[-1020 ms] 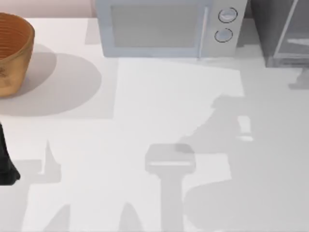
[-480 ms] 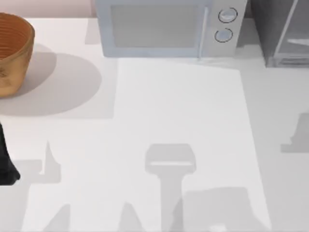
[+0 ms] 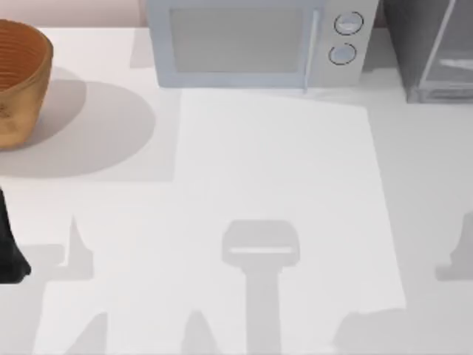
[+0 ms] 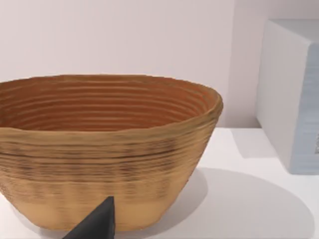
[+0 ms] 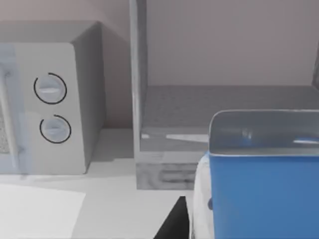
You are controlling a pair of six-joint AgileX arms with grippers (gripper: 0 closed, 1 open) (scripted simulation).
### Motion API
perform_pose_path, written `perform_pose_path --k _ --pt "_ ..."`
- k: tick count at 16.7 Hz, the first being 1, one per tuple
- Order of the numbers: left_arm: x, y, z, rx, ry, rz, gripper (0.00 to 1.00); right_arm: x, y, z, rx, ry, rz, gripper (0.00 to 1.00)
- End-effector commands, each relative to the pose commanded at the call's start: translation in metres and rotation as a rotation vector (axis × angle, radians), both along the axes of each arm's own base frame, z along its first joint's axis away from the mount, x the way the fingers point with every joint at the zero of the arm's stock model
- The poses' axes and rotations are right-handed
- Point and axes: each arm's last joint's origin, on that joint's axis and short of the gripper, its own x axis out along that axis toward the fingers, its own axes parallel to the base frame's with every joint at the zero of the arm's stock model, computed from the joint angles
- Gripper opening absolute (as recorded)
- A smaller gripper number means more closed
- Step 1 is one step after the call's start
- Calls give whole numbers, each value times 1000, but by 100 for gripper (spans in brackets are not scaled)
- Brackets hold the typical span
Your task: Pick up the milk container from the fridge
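The right gripper [image 5: 185,219] is pinching the milk container [image 5: 259,194], out in front of the open fridge [image 5: 219,114]. The left arm [image 3: 9,248] is sitting parked by the wicker basket [image 4: 107,149]; its claw state cannot be told.

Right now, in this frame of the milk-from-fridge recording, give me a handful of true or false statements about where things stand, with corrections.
1. The microwave stands to the left of the fridge in the top view. True.
2. The milk container sits on the fridge's shelf. False: in the right wrist view it is close to the camera, out in front of the fridge, whose open compartment behind it looks bare.
3. The basket stands at the table's right side. False: it is at the left, far from the fridge.
4. The microwave has two round dials. True.
5. The basket holds a carton. False: the left wrist view shows only ribbed inner wall.
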Motion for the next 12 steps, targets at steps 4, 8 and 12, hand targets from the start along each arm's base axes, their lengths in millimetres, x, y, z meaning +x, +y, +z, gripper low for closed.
perform_pose_path --k 4,8,12 --pt "0 0 0 0 0 0 100 0 0 -1 0 1 0 0" --pt "0 0 0 0 0 0 100 1 0 -1 -12 12 12 0" --pt "0 0 0 0 0 0 100 12 3 7 -67 42 86 0"
